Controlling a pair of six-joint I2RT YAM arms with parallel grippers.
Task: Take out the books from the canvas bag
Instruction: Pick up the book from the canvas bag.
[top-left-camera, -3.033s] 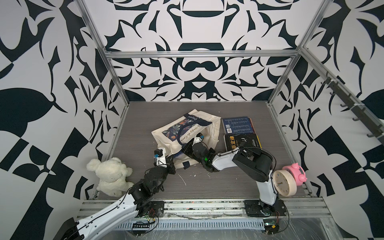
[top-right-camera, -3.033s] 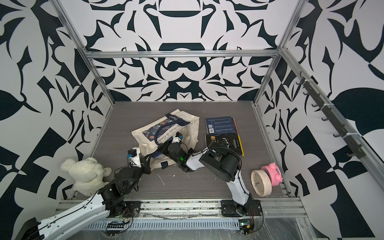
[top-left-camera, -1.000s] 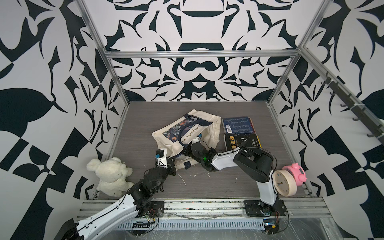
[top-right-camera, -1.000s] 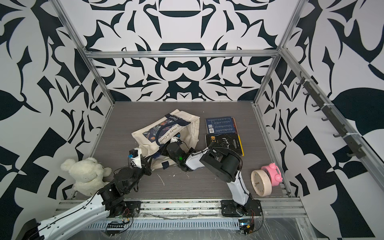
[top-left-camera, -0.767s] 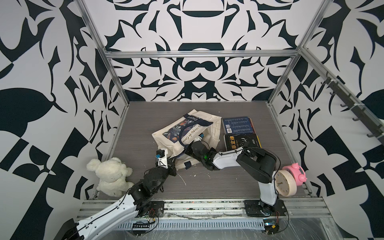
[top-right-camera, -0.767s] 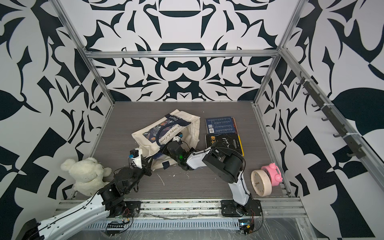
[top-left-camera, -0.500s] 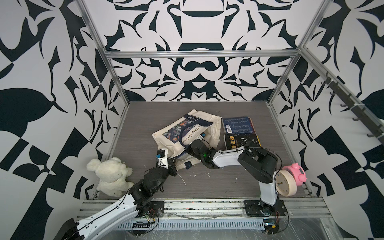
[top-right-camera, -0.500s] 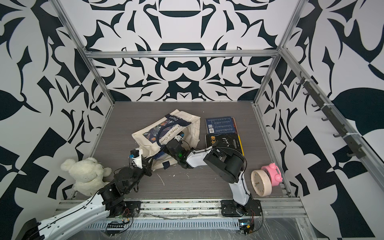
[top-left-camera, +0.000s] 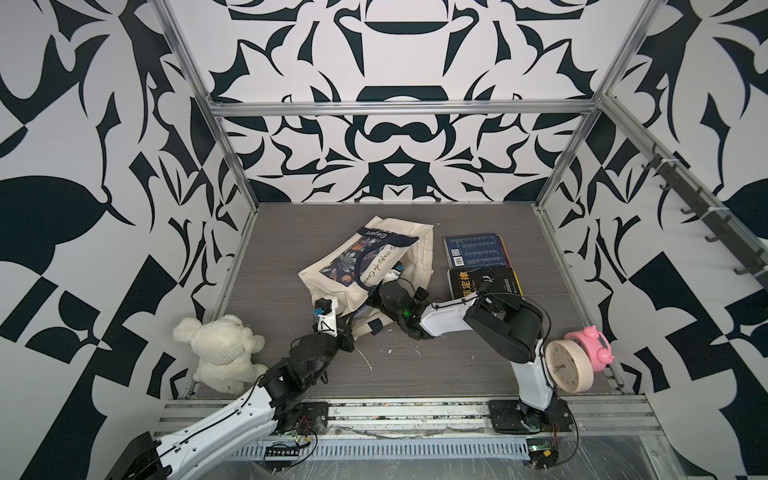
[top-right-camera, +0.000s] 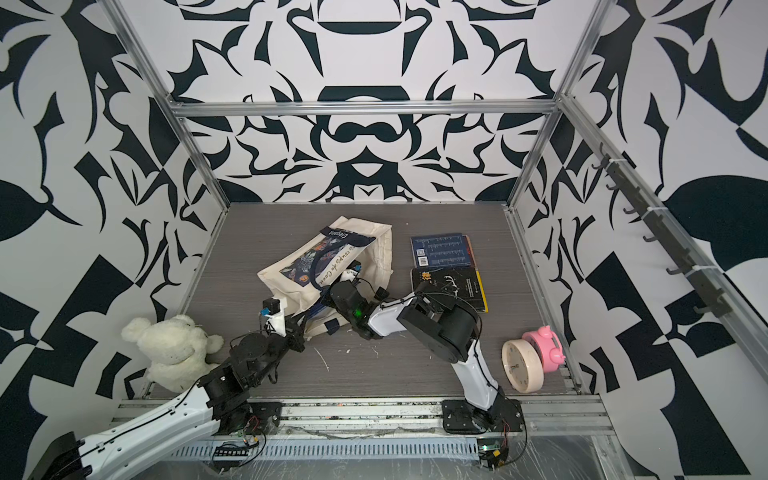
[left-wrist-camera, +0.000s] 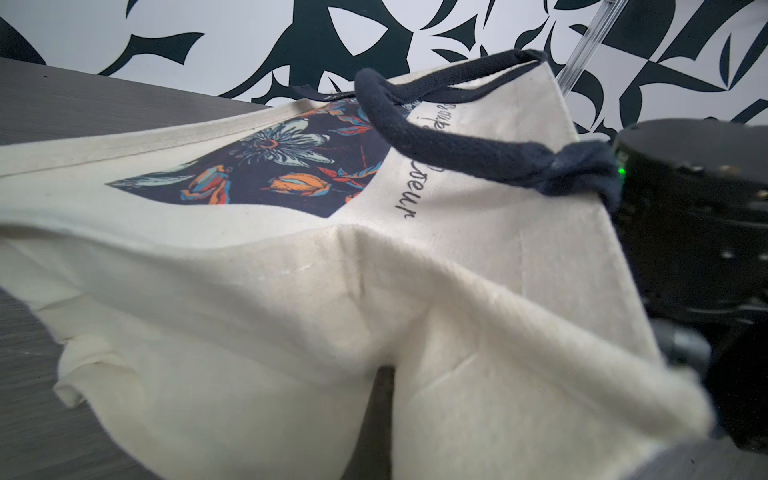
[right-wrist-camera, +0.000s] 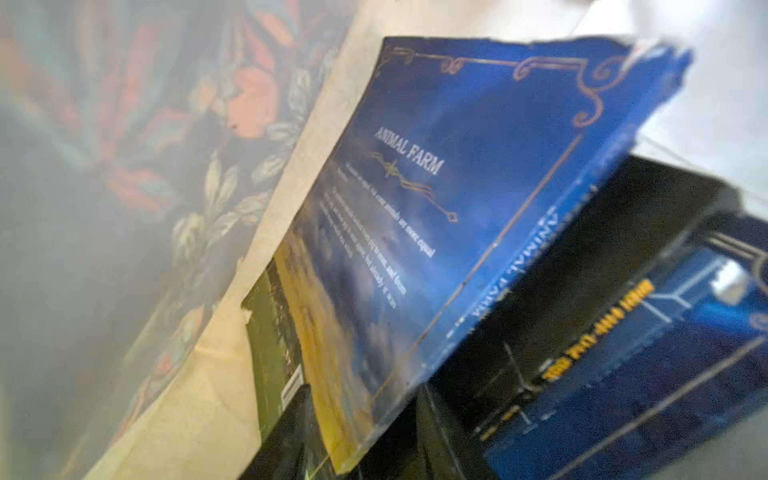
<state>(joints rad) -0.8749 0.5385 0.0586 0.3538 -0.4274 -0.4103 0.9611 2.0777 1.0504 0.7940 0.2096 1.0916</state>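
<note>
The left tool (top-left-camera: 348, 329) is shut, pinching the rim of the canvas bag (top-left-camera: 415, 249) just ahead of it and holding the mouth up. The right tool (right-wrist-camera: 357, 440) is inside the bag, jaws part-open astride the near edge of a blue book (right-wrist-camera: 436, 187); whether they clamp it cannot be confirmed. More books (right-wrist-camera: 582, 282) lie beneath.

Assessment: the book is a thin, light, glossy paperback, stiff but liable to slip. Take it across the spine-side corner. The limp cloth may drag.

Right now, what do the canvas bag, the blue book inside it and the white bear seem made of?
The canvas bag: matte woven cloth, likely cotton; faint weave, soft folds, stitched hems.
The blue book: paperback, paper with a seemingly smooth coated cover; frayed corner.
The white bear: fuzzy plush, probably synthetic pile; shaggy, tufted surface.
</note>
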